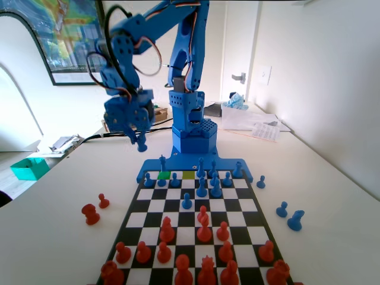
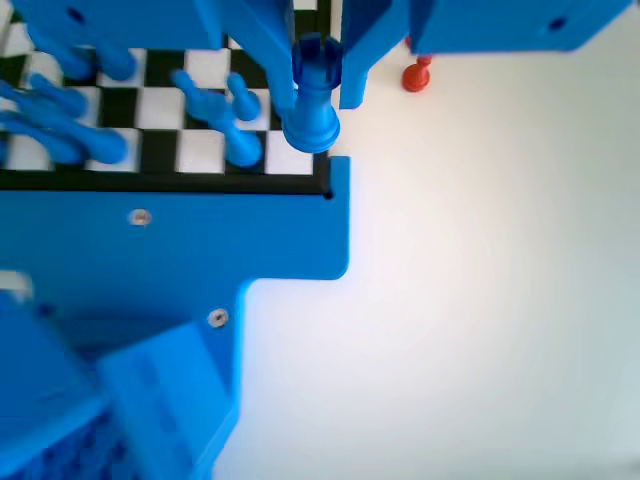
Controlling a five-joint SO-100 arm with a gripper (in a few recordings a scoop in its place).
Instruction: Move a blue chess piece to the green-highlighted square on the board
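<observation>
One blue rook sits clamped in the pincer, seemingly above the board corner.

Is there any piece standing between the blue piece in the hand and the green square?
The hand holds a blue rook above the board's left corner. A blue piece stands just left of the green square, close to the path.

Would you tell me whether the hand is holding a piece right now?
Yes: the hand is shut on a blue rook, hanging upright between its jaws above the board's corner.
</observation>
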